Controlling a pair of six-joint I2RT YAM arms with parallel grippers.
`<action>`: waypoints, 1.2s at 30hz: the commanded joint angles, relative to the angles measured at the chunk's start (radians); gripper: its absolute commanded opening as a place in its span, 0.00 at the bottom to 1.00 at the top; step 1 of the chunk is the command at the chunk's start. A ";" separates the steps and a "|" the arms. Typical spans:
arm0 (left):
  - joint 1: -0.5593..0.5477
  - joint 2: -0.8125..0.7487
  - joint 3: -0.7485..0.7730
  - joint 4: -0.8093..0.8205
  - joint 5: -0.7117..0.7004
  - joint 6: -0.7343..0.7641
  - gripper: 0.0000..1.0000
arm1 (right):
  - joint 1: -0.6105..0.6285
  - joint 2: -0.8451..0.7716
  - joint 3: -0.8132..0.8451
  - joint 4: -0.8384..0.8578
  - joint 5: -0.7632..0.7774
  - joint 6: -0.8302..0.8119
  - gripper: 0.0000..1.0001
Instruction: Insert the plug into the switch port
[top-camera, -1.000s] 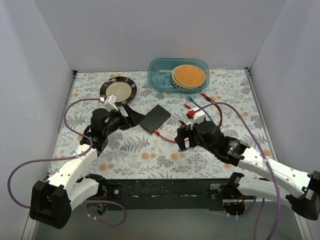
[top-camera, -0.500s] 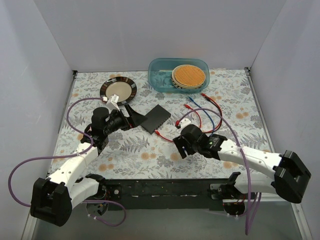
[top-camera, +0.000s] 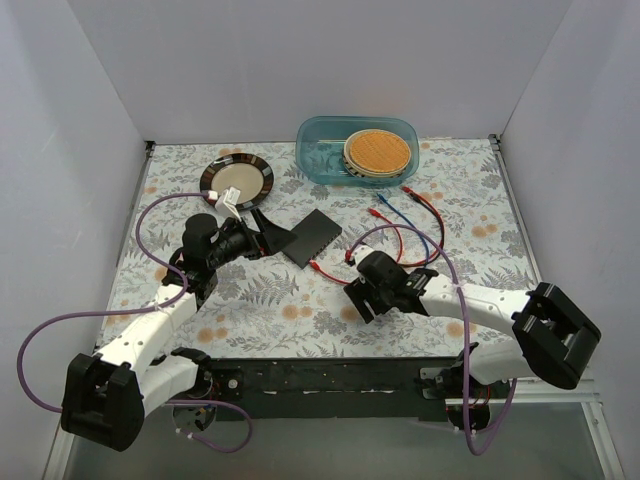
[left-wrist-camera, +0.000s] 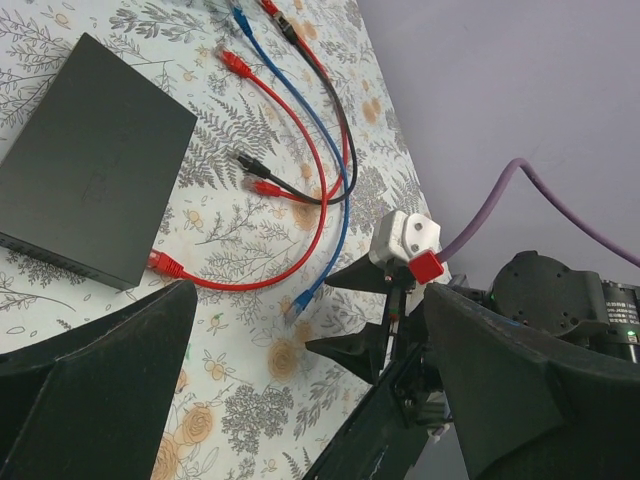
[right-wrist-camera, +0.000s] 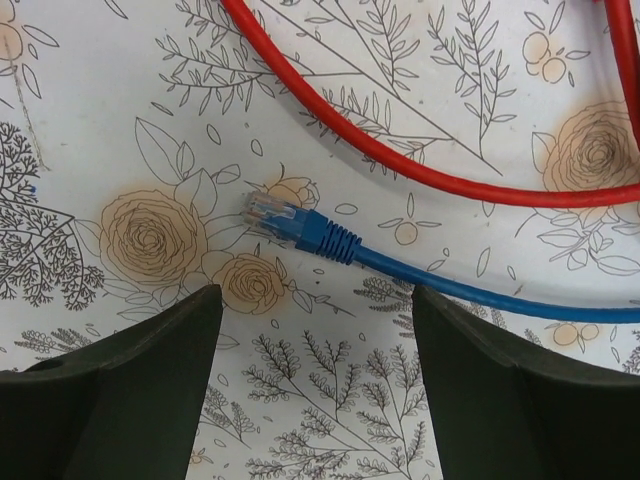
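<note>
White covering printed with grey ferns and orange roses spreads over the worktop (top-camera: 250, 300), and everything for the job lies loose on it. By the look of things the task is barely begun: nothing is gripped and nothing is lifted.

Next in size is the switch box (top-camera: 312, 236), a flat dark grey rectangle lying at an angle just above the middle of the top view. Its top face is plain and matte. The switch port itself does not show in any view, so which edge carries the sockets I cannot tell.

At the left of the box sits the left gripper (top-camera: 268, 232), its jaws spread wide and holding nothing.

Below and to the right of the box, the right gripper (top-camera: 355, 290) points down at the worktop, jaws apart and empty.

A red cable (left-wrist-camera: 300, 230) loops across the centre of the left wrist view, and its red plug (left-wrist-camera: 165, 265) lies right at the box's near edge. Whether it is seated or only lying there I cannot tell.

Smallest is the blue plug (right-wrist-camera: 290, 225), left of centre in the right wrist view: a clear tip on a ribbed blue boot, flat on the covering, with its blue cable (right-wrist-camera: 480, 290) trailing off to the right. It lies just beyond the open jaws, apart from both fingers. Grasping, carrying and inserting all remain.
</note>
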 joint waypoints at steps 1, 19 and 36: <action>-0.002 -0.009 -0.008 0.025 0.025 0.013 0.98 | -0.010 0.013 0.007 0.062 -0.027 -0.038 0.83; -0.002 0.013 -0.021 0.037 0.031 0.020 0.98 | -0.045 -0.003 0.027 0.087 0.013 -0.093 0.82; -0.002 0.011 -0.013 0.019 0.039 0.046 0.98 | -0.122 0.255 0.114 0.062 -0.256 -0.131 0.19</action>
